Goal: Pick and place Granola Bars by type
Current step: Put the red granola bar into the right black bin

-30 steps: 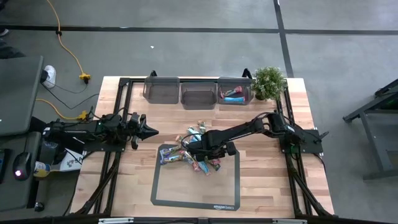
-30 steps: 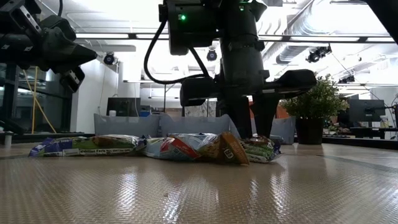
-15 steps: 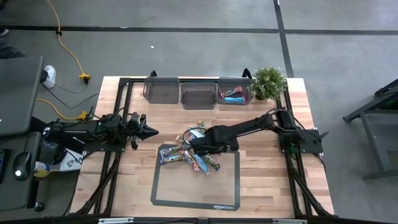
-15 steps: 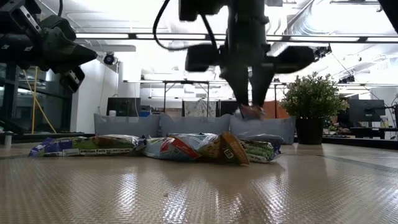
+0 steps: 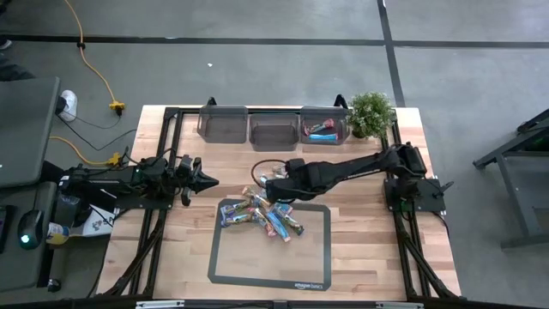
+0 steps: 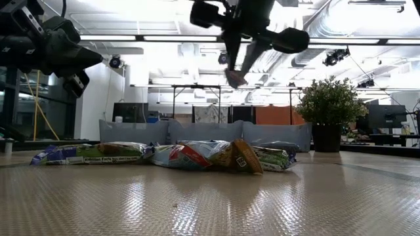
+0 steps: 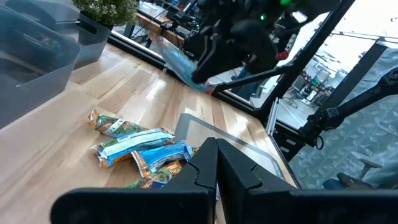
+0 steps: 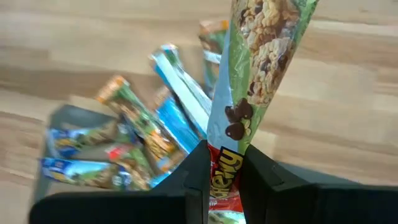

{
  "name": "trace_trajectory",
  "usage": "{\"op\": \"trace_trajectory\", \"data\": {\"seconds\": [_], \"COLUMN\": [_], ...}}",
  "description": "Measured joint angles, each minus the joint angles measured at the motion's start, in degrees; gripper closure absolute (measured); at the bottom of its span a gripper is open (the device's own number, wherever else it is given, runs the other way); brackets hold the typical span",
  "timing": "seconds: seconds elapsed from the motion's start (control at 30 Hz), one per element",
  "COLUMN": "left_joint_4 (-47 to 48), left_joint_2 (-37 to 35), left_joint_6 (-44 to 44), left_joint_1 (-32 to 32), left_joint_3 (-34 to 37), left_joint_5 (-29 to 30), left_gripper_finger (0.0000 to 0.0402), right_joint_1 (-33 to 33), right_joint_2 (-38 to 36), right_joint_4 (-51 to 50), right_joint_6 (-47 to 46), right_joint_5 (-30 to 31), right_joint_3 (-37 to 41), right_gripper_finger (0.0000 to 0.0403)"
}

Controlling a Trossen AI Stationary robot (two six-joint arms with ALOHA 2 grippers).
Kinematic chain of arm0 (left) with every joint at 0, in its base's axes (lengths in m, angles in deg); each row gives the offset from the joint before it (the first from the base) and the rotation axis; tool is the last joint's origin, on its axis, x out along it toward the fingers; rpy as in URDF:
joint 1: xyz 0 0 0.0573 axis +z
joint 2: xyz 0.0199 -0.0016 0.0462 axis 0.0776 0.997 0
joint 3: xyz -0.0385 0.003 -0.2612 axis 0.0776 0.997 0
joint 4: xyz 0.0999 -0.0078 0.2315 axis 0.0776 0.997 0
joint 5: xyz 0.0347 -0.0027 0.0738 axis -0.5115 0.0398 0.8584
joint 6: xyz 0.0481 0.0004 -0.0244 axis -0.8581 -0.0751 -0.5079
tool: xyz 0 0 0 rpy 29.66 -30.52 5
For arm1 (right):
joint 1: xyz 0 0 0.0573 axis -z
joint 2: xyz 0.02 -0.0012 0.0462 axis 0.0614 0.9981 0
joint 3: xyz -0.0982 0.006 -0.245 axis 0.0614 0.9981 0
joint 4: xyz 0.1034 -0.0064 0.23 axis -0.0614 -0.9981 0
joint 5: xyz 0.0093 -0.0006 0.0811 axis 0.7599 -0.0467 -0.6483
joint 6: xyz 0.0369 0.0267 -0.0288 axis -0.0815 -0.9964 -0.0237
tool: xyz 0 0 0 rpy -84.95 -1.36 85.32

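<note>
Your right gripper (image 8: 224,163) is clenched on one granola bar (image 8: 258,56), a green wrapper showing oats and chocolate chips with a red end. It hangs in the air above the bench (image 5: 360,249), just behind the pile of bars (image 5: 262,215), between the pile and the bins at the far edge. In the low view the held bar sits high above the pile, clear of everything.

The other bars lie heaped and overlapping on the far edge of a grey mat (image 5: 313,266), blue, green and orange wrappers mixed together.

Three clear grey bins stand in a row at the back. The right bin (image 5: 324,125) already holds a couple of bars, one bright blue. The middle bin (image 5: 274,129) and left bin (image 5: 222,122) look empty from above. A potted plant (image 5: 371,113) stands just beside the right bin.

Your left gripper (image 5: 206,179) waits at the left side of the bench, well apart from the pile; its fingers look closed on nothing.

You appear to be mid-carry, with the pick done. Next, you likely need to choose the bin for this green kind, carry the bar over its rim, and release.
</note>
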State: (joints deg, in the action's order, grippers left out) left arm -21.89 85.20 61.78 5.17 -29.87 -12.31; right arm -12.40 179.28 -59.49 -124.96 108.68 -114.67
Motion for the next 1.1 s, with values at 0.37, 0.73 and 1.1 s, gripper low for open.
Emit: {"op": "trace_trajectory", "data": {"seconds": [0.37,0.73,1.1], "left_joint_4": [0.0,0.0,0.0], "left_joint_2": [0.0,0.0,0.0], "left_joint_6": [0.0,0.0,0.0], "left_joint_1": [0.0,0.0,0.0], "left_joint_3": [0.0,0.0,0.0], "left_joint_5": [0.0,0.0,0.1], "left_gripper_finger": [0.0401,0.0401,0.0401], "right_joint_1": [3.5,9.5,19.7], "right_joint_2": [-1.9,-6.9,-12.6], "right_joint_4": [13.7,19.0,19.3], "right_joint_6": [9.3,14.8,25.5], "right_joint_5": [3.5,9.9,9.2], "right_joint_3": [0.0,0.0,0.0], "right_gripper_finger": [0.0357,0.0357,0.0357]}}
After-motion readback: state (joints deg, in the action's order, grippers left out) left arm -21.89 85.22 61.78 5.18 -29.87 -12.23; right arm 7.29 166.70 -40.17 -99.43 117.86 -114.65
